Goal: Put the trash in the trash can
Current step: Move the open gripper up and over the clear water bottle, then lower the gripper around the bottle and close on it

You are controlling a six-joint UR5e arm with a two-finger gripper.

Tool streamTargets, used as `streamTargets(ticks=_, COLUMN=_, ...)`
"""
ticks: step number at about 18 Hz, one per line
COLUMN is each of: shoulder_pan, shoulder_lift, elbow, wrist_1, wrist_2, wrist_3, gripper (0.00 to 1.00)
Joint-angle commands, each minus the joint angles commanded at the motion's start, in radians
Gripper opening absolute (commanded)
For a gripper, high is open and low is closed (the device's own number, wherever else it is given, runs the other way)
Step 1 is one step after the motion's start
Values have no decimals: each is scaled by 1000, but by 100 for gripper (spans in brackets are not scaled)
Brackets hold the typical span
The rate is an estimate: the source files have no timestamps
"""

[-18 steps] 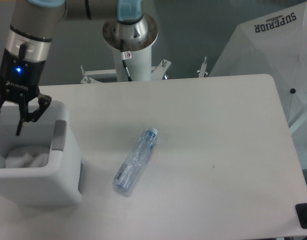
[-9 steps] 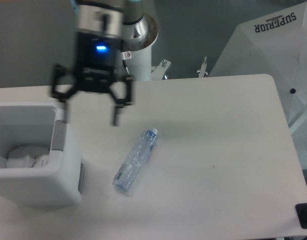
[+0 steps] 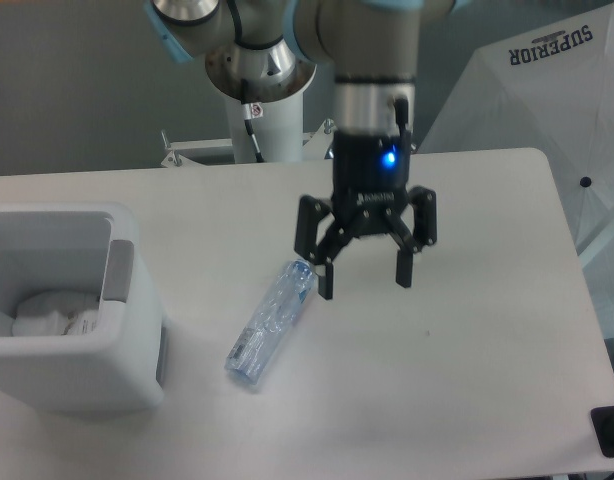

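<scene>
a white desk (image 3: pixel 467 380) with rounded corners fills the view, a grey wall behind it and a white "superior" umbrella (image 3: pixel 547 90) past its right edge. the trash can (image 3: pixel 117 380) sits at the left edge, with the crumpled wrapper (image 3: pixel 52 312) inside. the crushed bottle (image 3: pixel 271 324) lies near the desk's middle. the gripper (image 3: pixel 363 282) hangs just right of the bottle's cap, fingers spread and empty; a second ago it was over the trash can.

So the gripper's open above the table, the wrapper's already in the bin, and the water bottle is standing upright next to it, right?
Not quite. In the camera view the water bottle lies on its side on the table. The gripper is open, and the wrapper is in the bin.
</scene>
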Motion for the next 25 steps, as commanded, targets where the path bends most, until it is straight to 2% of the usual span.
streamTargets(ticks=3, shoulder_pan=-52, shoulder_lift=-48, elbow=-34, wrist_1=-52, wrist_2=62, wrist_3=172, gripper=100)
streamTargets(ticks=6, shoulder_pan=-100, shoulder_lift=-81, elbow=-52, wrist_1=-60, wrist_2=106, wrist_3=260, gripper=100)
streamTargets(ticks=10, shoulder_pan=-182, shoulder_lift=-160, elbow=-29, wrist_1=-57, wrist_2=177, wrist_3=260, gripper=100)
streamTargets(ticks=15, shoulder_pan=-242, shoulder_lift=-236, elbow=-19, wrist_1=-54, wrist_2=180, wrist_3=262, gripper=100)
streamTargets(ticks=19, shoulder_pan=-284, shoulder_lift=-252, elbow=-22, wrist_1=-54, wrist_2=183, wrist_3=265, gripper=100)
streamTargets(ticks=25, shoulder_pan=-305, shoulder_lift=-299, elbow=-9, wrist_1=-51, wrist_2=210, wrist_3=260, gripper=100)
